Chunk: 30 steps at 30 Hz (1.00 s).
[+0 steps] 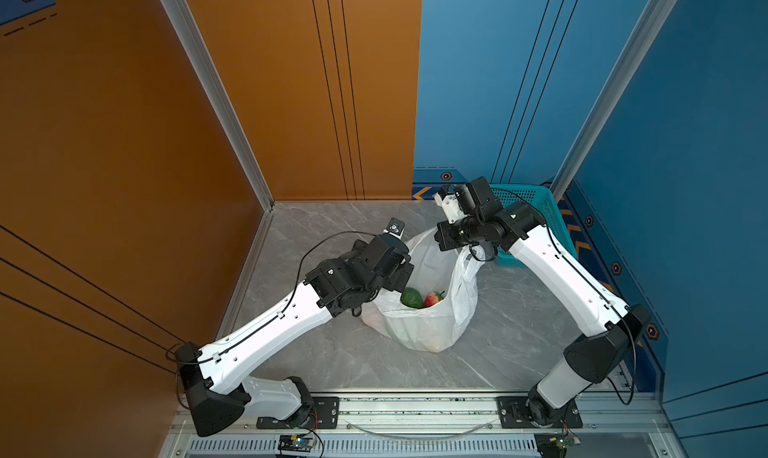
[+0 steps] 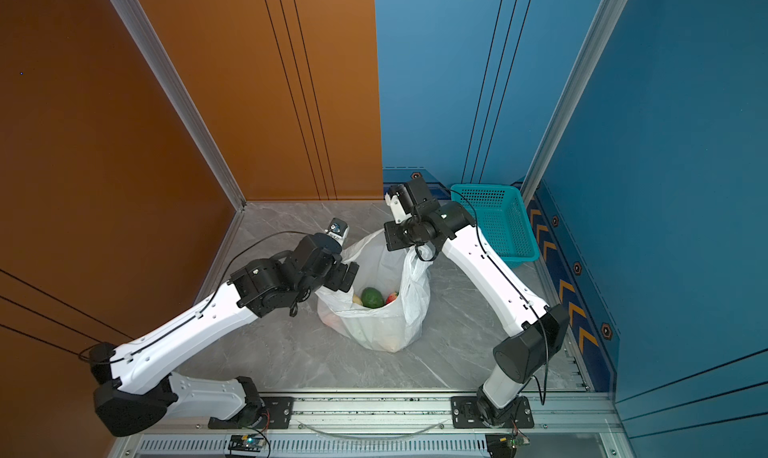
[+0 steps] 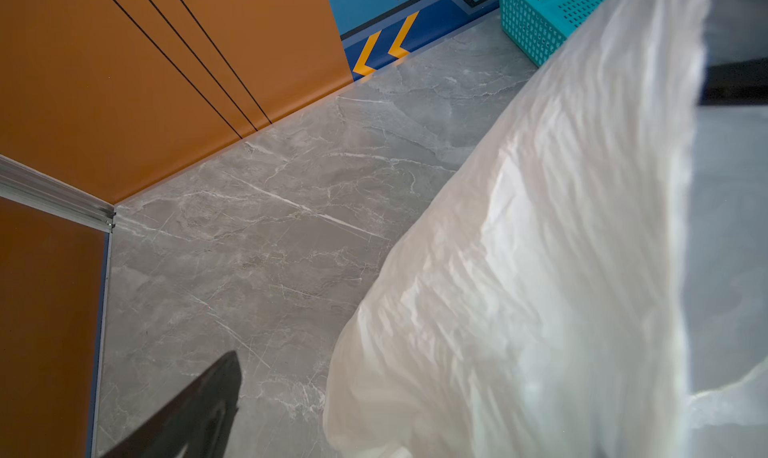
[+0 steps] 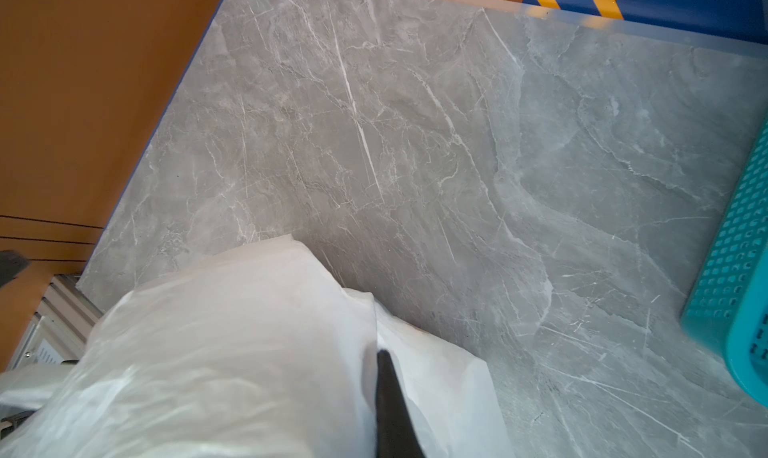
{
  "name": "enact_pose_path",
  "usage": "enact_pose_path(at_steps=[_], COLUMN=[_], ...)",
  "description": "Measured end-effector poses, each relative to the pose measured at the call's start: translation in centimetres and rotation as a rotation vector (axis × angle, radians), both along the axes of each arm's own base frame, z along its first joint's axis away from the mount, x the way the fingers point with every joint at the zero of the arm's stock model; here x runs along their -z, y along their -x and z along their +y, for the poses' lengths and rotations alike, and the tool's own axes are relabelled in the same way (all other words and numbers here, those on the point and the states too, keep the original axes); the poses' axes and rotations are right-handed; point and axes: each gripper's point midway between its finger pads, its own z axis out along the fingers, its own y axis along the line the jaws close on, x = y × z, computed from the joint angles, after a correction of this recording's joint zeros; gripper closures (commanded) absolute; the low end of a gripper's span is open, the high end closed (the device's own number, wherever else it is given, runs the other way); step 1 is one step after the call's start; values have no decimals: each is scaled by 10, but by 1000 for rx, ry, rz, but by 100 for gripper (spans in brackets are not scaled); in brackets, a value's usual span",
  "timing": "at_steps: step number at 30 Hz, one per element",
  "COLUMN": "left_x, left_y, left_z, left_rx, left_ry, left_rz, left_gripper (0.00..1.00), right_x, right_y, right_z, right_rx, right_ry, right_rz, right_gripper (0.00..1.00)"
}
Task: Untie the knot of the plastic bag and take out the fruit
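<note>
Mid-table, the bag (image 1: 424,327) stands on the grey table (image 1: 519,310) with its mouth gaping up at me in both top views. Inside the mouth I can see fruit (image 2: 372,298): a green mango (image 1: 411,298) with a red apple (image 1: 433,299) right beside it at its 3 o'clock. A yellow piece (image 2: 356,299) shows at the mango's 9 o'clock in a top view. Something orange glows faintly through the plastic lower down, too blurred for me to name.

My right gripper (image 1: 451,244) hangs over the bag's rim between 12 and 1 o'clock, pressed together on a pinch of the plastic. That side stands higher than the rest, and a handle loop (image 1: 471,260) droops beside it. In the right wrist view its dark finger (image 4: 390,406) sits tight against white film.

My left gripper (image 1: 402,276) is at the bag's 10 o'clock rim, spread wide. In the left wrist view one finger (image 3: 195,410) is over bare table outside the bag and the other is beyond the plastic wall, which stands between them. I cannot tell whether either finger touches it.

At 2 o'clock from the bag, a teal basket (image 1: 540,206) sits near the back right corner, apart from the bag.
</note>
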Motion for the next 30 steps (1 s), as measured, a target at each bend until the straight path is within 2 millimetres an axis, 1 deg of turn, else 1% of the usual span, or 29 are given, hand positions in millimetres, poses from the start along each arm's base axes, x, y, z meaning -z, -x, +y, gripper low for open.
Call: enact_pose_path(at_steps=[1,2,4,5,6,8,10,12,15,16,18,21,23,24,29,30], left_x=[6,13,30,37,46,59,69,72,68,66,63,61,62,63,73,77], left_y=[-3,-6,-10,-11,-13,-14,-14,-15,-22,-25,-29,-31,-30,-28,-15,-13], left_z=[4,8,17,20,25,33,41,45,49,50,49,46,47,50,72,75], left_rx=[-9,-19,-39,-46,-64,-84,-104,-110,-119,-116,-103,-74,-56,-50,-27,-18], left_ry=[3,8,21,22,32,34,47,65,115,131,159,197,215,226,287,298], left_rz=[13,31,74,92,116,142,162,167,157,153,149,154,161,163,177,185], left_gripper=[0,3,12,22,27,34,44,49,60,61,67,69,70,73,85,86], right_x=[-3,-4,-5,-6,-6,-6,-6,-4,-1,1,2,3,3,3,5,5], right_y=[2,3,5,5,5,6,7,8,10,11,11,11,11,11,13,14], right_z=[0,1,2,2,3,4,5,6,8,8,8,8,8,8,10,11], right_rx=[-1,-3,-5,-7,-10,-13,-17,-23,-33,-35,-36,-36,-36,-36,-46,-51], right_ry=[-7,-10,-18,-19,-22,-24,-26,-27,-31,-31,-29,-28,-28,-27,-34,-38], right_rz=[-3,-5,-2,-2,1,2,3,7,20,25,29,30,30,31,42,45], right_gripper=[100,100,100,100,100,100,100,100,100,100,100,100,100,100,100,100])
